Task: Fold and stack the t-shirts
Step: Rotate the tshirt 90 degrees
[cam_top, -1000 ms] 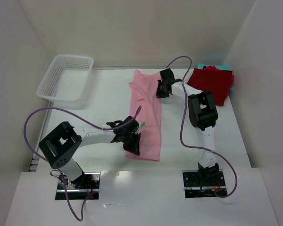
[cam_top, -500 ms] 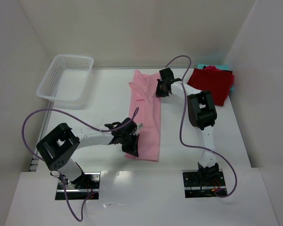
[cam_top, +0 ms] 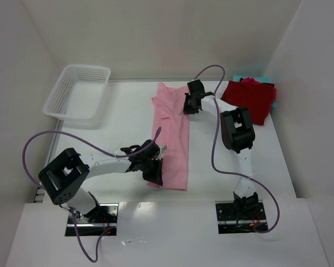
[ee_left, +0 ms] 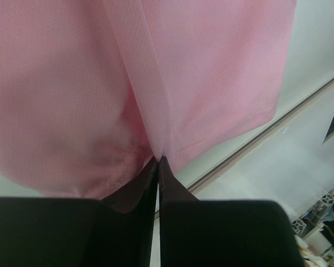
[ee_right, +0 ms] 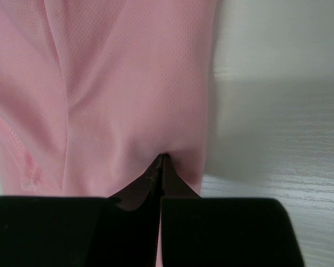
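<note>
Since a second ago the left arm pulls its elbow back toward its base, and the left gripper (cam_top: pixel 155 173) creeps a little nearer and leftward, while the right gripper (cam_top: pixel 190 105) hardly shifts. Both are closed tight, each pinching a small tuck of the pink shirt (cam_top: pixel 175 139): the left at its near left corner, the right on its far right edge. That shirt lies as a long strip down the middle of the counter (cam_top: pixel 128 119), well apart from the basket (cam_top: pixel 78 92) at far left and the red shirt (cam_top: pixel 250 99) at far right. It looks thin, light and limp, so it will probably sag between the two holds and needs carrying taut from edges or corners. Whether each pinch takes every layer is hard to tell
</note>
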